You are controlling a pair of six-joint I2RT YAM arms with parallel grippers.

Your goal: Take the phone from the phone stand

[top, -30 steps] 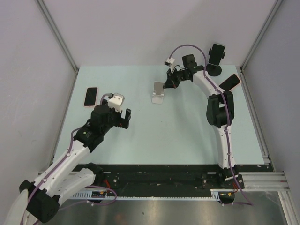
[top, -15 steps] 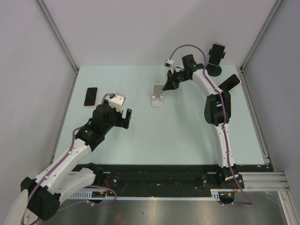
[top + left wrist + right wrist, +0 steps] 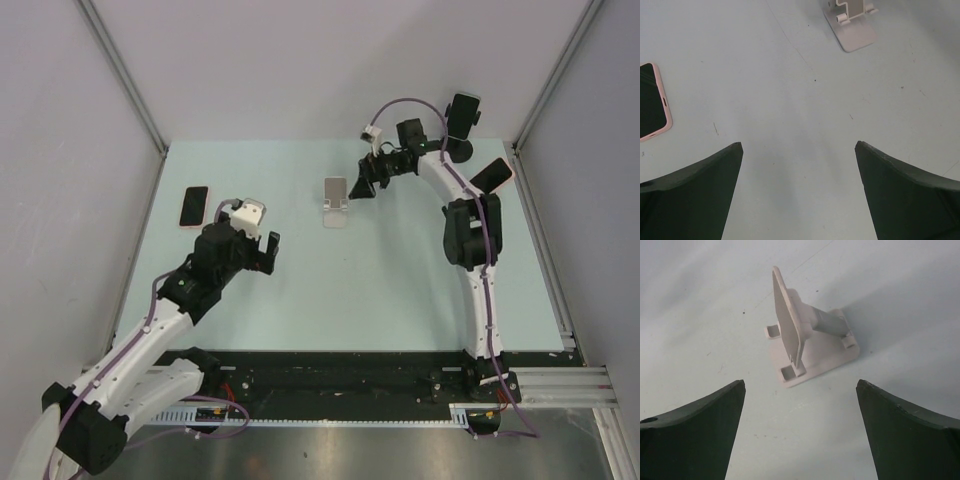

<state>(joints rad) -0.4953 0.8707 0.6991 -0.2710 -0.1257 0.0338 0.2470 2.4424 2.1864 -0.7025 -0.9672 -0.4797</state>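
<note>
One pale phone stand [image 3: 336,200], right gripper [image 3: 361,188] spread wide beside

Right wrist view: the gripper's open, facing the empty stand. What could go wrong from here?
The white phone stand stands close before the open right gripper; a forward nudge could tip it. The right arm passes close by a pink-cased phone; swinging back might knock it.

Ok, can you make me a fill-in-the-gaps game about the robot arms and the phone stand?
1. The white phone stand has ___ phone on it.
2. The left gripper and the right gripper both have their jaws ___.
3. The phone lying near the left gripper has a ___ case.

Missing words: no; open; pink.
</note>
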